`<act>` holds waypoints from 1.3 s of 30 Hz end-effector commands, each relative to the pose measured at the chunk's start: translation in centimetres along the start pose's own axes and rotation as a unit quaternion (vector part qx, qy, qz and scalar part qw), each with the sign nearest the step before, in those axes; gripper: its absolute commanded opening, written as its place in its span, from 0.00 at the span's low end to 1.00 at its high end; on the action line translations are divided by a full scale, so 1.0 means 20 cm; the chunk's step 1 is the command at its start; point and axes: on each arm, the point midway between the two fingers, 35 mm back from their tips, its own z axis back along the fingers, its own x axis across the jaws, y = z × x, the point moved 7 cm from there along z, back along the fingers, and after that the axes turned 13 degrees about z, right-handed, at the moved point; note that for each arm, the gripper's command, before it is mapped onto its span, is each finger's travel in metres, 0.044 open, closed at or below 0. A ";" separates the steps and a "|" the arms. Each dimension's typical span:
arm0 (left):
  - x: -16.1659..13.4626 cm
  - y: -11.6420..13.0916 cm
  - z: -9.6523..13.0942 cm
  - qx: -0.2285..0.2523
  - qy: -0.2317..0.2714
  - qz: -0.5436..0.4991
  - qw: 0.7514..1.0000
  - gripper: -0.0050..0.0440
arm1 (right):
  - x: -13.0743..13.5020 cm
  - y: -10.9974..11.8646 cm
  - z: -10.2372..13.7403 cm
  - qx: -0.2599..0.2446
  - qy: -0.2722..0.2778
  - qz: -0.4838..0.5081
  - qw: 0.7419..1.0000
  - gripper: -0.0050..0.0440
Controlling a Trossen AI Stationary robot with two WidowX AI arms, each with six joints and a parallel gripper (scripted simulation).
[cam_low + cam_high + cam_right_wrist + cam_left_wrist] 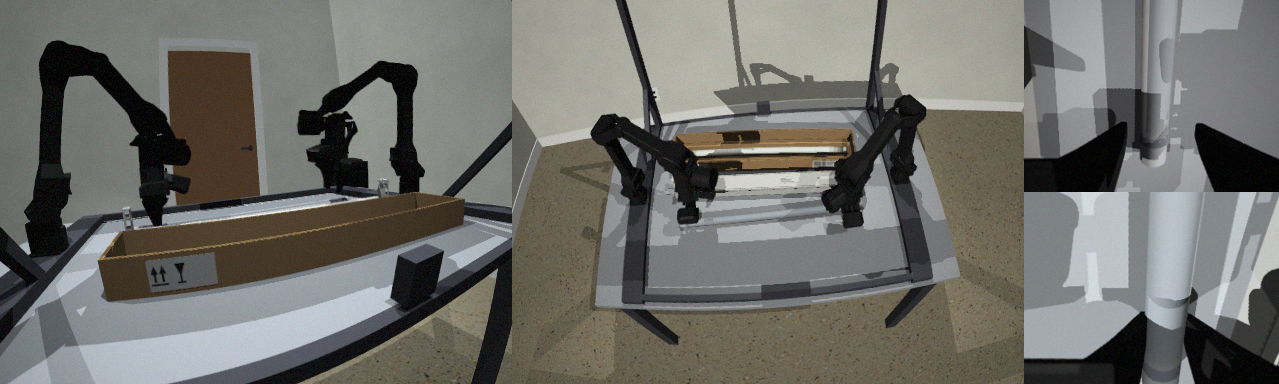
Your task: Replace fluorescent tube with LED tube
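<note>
The old tube (772, 150) lies lengthwise inside the carton (797, 134) (300, 250), which sits on the bench. The white fixture (777, 181) is alongside it; its lampholders (128, 219) stand up beyond the carton. The LED tube (762, 215) (1174, 248) (1160, 64) is in front of the fixture, slightly slanted. My left gripper (1164, 318) (157, 223) is shut on the LED tube near one end. My right gripper (1161, 129) is open above the tube's other end, with clear gaps beside the tube. Whether that end touches the bench, I cannot tell.
The bench (772, 260) (240, 330) has a dark frame rail (712, 295) along its front edge. A dark block (417, 275) (763, 107) stands at the back edge. Both arms reach over the fixture from its two ends.
</note>
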 end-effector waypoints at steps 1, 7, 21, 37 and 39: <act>0.00 -0.01 0.02 -0.012 -0.001 -0.005 1.000 0.25 | 0.09 -0.02 -0.01 0.004 0.074 -0.008 0.997 0.57; 0.00 -0.01 0.02 -0.012 -0.001 -0.005 1.000 0.25 | 0.14 -0.03 -0.11 0.019 0.108 -0.006 0.994 0.57; 0.00 -0.01 0.02 -0.012 -0.001 -0.005 1.000 0.25 | 0.10 -0.05 -0.21 0.014 0.109 -0.007 0.994 0.52; -0.01 -0.01 0.05 -0.012 -0.001 -0.005 1.000 0.30 | 0.10 -0.04 -0.17 0.011 0.110 -0.008 0.994 0.20; -0.01 -0.01 0.05 -0.012 -0.001 -0.005 1.000 0.40 | 0.10 -0.04 -0.17 0.011 0.110 -0.008 0.994 0.25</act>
